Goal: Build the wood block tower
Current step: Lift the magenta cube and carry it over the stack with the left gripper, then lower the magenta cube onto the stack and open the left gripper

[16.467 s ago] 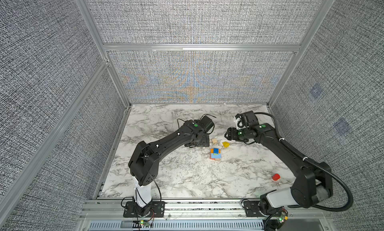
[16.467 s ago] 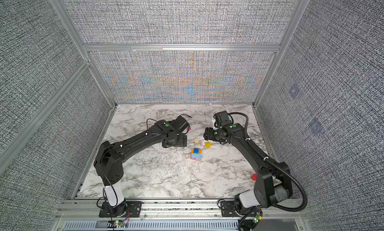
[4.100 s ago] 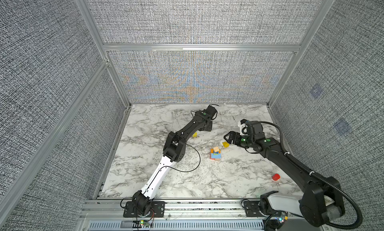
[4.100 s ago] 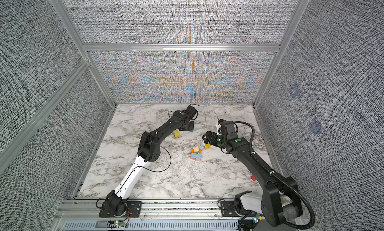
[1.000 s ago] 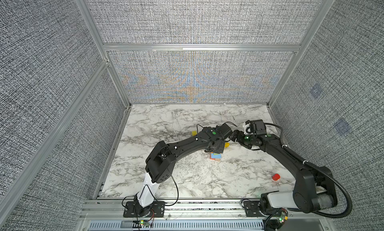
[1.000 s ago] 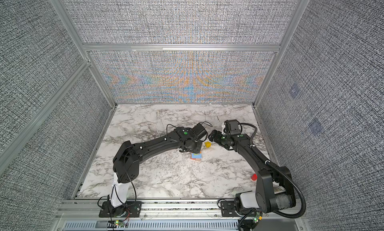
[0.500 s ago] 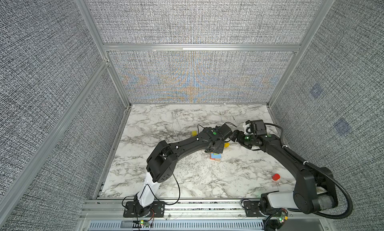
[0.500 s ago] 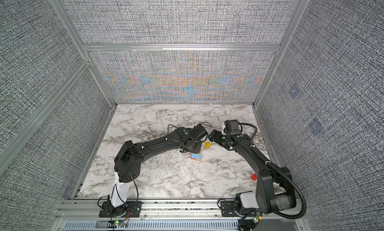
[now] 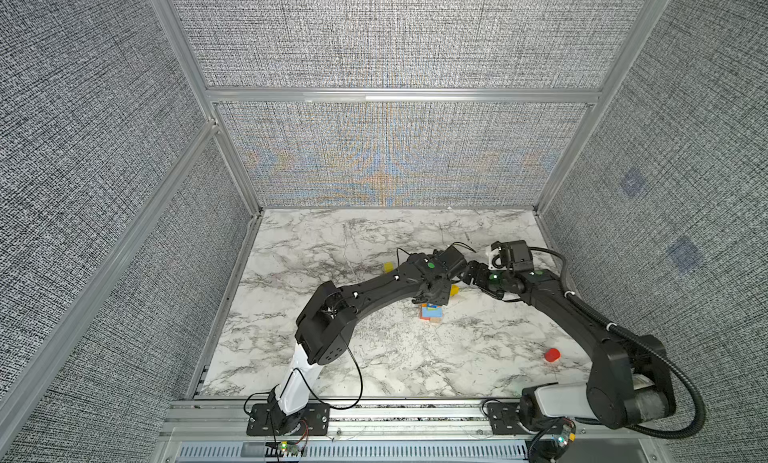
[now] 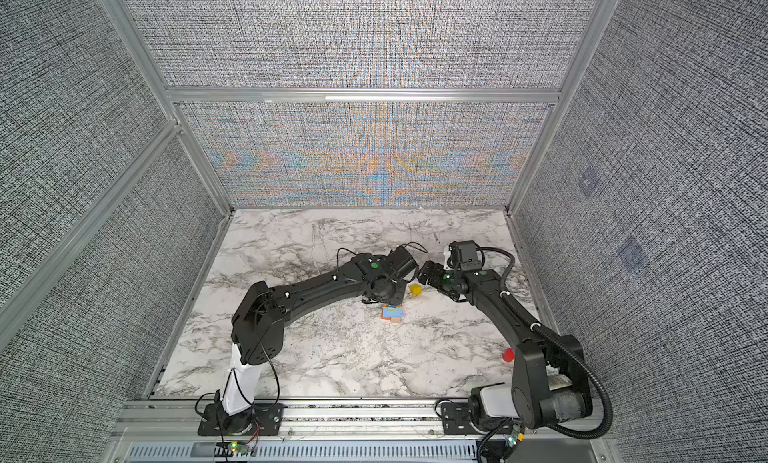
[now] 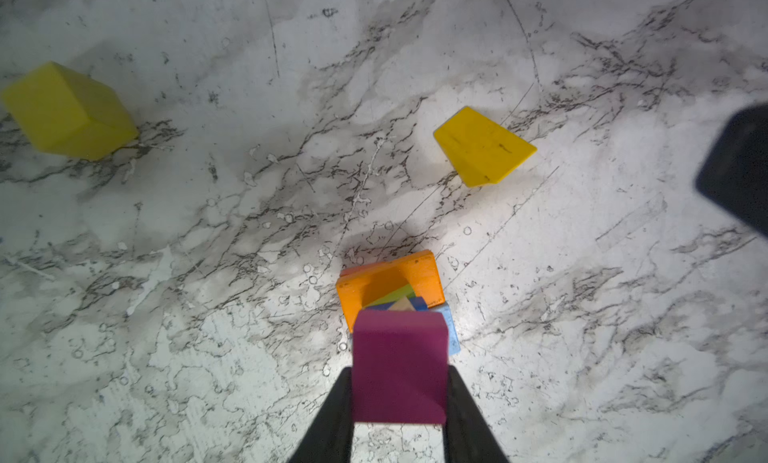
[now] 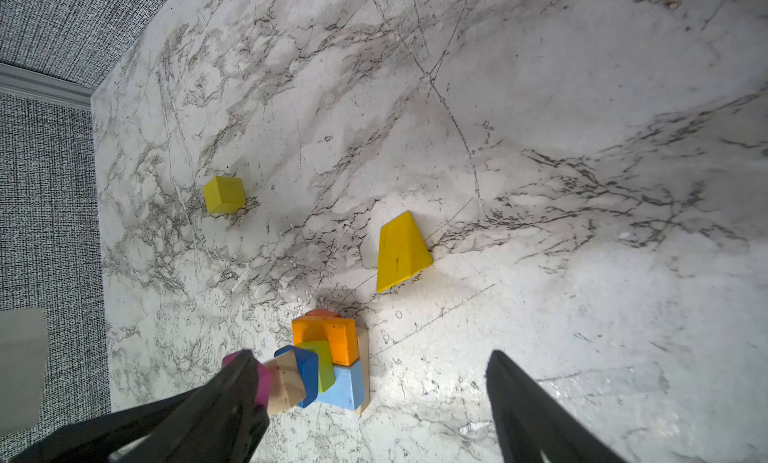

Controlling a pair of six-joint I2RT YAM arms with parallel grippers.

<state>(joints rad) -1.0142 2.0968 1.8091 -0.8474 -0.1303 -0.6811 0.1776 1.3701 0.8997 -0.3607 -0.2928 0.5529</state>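
In both top views we see the tower (image 9: pixel 431 312) in the middle of the worktop (image 9: pixel 374 357), its top hidden by the left arm (image 9: pixel 374 290). Only the left wrist view shows us the left fingers (image 11: pixel 332 419) gripping the magenta cube (image 11: pixel 399 369) atop it. The right wrist view shows the right fingers (image 12: pixel 528 402) spread wide and empty.

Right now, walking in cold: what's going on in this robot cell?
The left gripper holds a magenta cube at the top of the tower, a narrow stack of orange, light blue, green, blue and tan blocks. The right gripper hangs open beside it, holding nothing. A yellow cube, yellow wedge and red block lie loose on the marble table.
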